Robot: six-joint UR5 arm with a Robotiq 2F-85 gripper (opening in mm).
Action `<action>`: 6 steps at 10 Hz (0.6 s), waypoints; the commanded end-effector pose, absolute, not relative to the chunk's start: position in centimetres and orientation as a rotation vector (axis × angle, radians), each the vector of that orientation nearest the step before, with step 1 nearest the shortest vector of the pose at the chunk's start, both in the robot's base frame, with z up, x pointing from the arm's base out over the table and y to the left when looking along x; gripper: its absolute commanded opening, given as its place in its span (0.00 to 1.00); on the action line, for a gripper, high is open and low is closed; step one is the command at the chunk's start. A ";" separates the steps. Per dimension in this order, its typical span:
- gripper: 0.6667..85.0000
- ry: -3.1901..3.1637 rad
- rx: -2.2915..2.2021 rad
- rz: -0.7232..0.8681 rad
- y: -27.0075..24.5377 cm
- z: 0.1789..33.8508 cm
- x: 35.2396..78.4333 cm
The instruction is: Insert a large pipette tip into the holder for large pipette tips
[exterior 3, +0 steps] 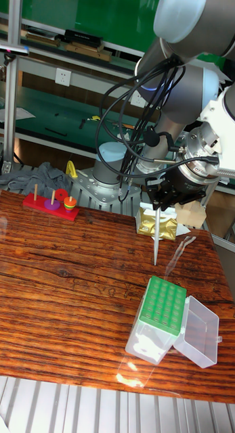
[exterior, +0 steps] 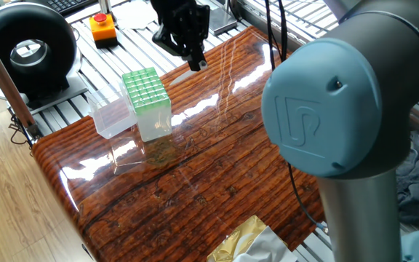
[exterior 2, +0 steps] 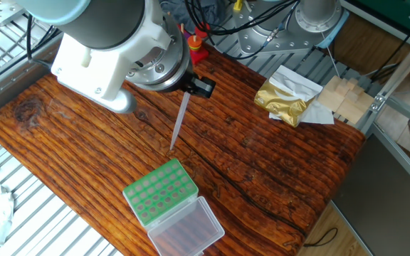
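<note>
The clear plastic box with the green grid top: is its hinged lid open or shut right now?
Open. The clear lid is swung back beside the clear plastic box with the green grid top, leaving the grid holes uncovered in all three views.

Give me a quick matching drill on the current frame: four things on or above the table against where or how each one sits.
Things:
1. large pipette tip
2. holder
3. clear lid
4. gold foil packet

States:
A. hinged open beside the green grid
B. held upright in the gripper, above the wood
C. lying near the table's far edge, by the wooden blocks
D. standing on the table, green top uncovered

Pairs: 1-B, 2-D, 3-A, 4-C
</note>
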State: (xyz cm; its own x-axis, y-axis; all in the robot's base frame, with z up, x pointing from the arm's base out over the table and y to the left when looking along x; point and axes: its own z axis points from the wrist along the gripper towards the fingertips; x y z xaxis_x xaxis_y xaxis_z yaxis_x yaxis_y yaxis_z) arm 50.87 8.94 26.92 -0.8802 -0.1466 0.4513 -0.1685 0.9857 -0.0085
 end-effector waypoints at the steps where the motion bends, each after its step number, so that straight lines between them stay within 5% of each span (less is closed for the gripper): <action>1: 0.00 -2.667 0.227 0.063 8.9 27.0 50.8; 6: 0.00 -2.669 0.221 0.057 9.1 26.9 50.9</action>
